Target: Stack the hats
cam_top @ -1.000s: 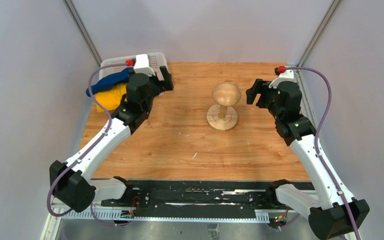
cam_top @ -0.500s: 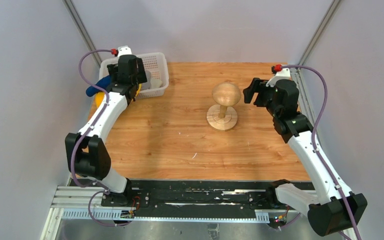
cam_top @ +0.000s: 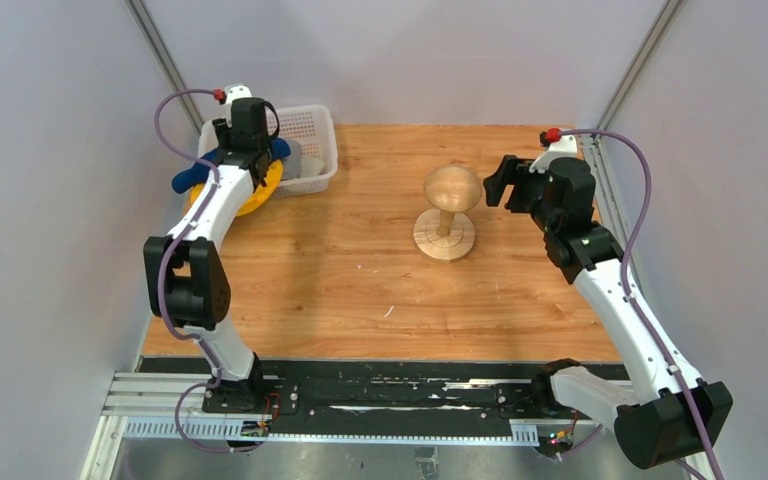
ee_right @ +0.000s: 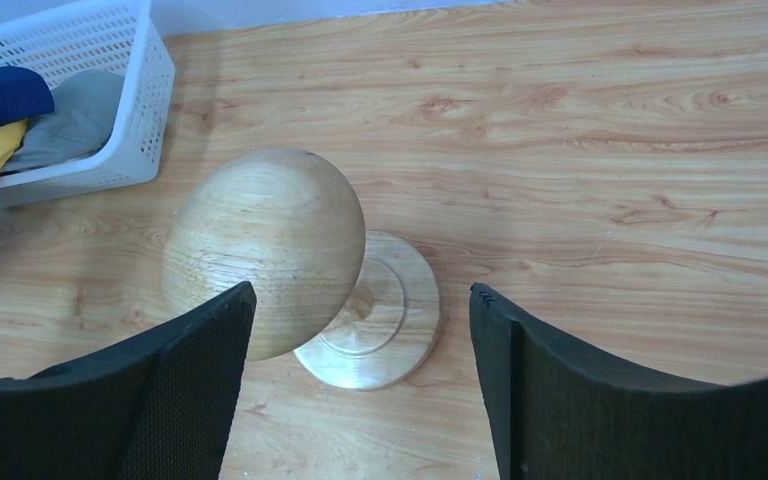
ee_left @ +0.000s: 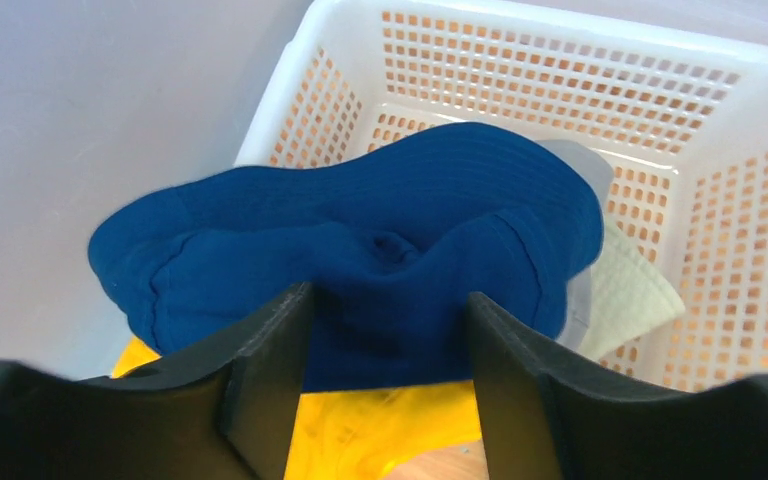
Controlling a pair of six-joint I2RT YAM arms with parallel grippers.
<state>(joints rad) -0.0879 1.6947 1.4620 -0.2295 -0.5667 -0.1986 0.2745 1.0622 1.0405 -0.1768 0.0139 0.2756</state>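
Note:
A navy blue hat (ee_left: 360, 240) lies crumpled over the left rim of the white basket (ee_left: 560, 60), on top of a yellow hat (ee_left: 380, 430) that hangs out onto the table. A grey hat (ee_left: 588, 175) and a beige hat (ee_left: 630, 295) lie under it inside the basket. No dark red hat shows. My left gripper (ee_left: 388, 300) is open just above the navy hat, with its fingers on either side of the near brim. In the top view it (cam_top: 243, 155) hovers over the basket's left end. My right gripper (ee_right: 362, 292) is open and empty, right of the stand.
The round wooden head-shaped stand (cam_top: 450, 188) is on the table's far middle; its head (ee_right: 265, 250) is close to the right gripper's left finger. The basket (cam_top: 315, 125) sits in the far left corner against the wall. Grey walls close in both sides.
My left arm has swung left and back, from beside the basket to over its left end, above the navy and yellow hats. The right gripper shifted only slightly.

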